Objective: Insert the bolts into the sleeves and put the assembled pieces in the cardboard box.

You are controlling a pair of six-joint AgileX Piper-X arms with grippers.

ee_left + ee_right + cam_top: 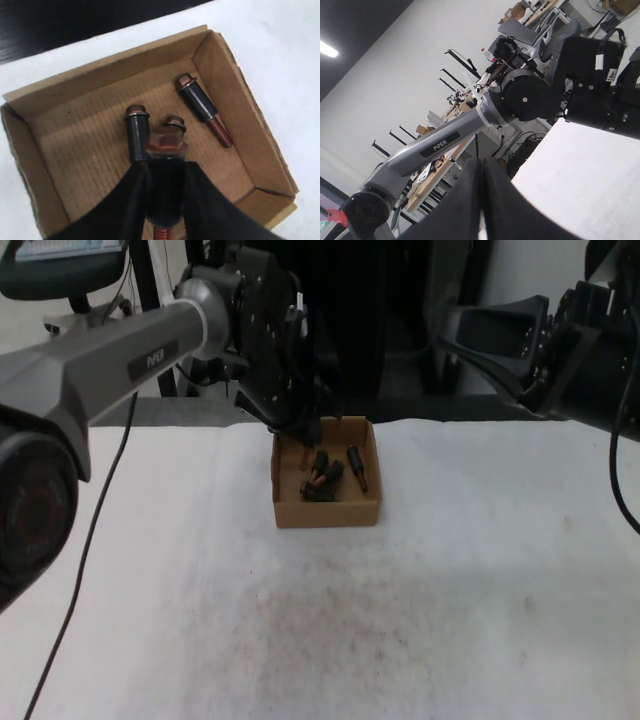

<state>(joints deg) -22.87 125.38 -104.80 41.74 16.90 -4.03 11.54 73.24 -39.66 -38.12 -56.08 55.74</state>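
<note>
Four assembled pieces are seen lying on the floor of the cardboard box [225, 85], and a fifth [166, 146] is gripped by the left claw [165, 172], whose fingers are closed on its black sleeve. The held piece's long axis is aligned with the fingers: the copper hex head is pointed out past the fingertips toward the box floor, and the threaded end is turned back toward the wrist. Directly beyond the claw's tips two of the resting pieces [136, 134] [174, 123] are found, side by side and heads up, the second partly hidden by the held head. A third [201, 104] is placed farther off to one side of the claw, lying flat and aslant, apart from the others.

The box is thus located right beneath the left claw, so the release is judged to call for little travel. A drop from here would likely be met by the two pieces below.

The right claw [481, 167] is pressed shut on nothing and is held well apart from the box, raised above the white worktop [450, 590]; the left arm [445, 142] is plainly the nearer.

Lettering is carried on the left arm's grey link and a small label on its black housing; neither is read off here
</note>
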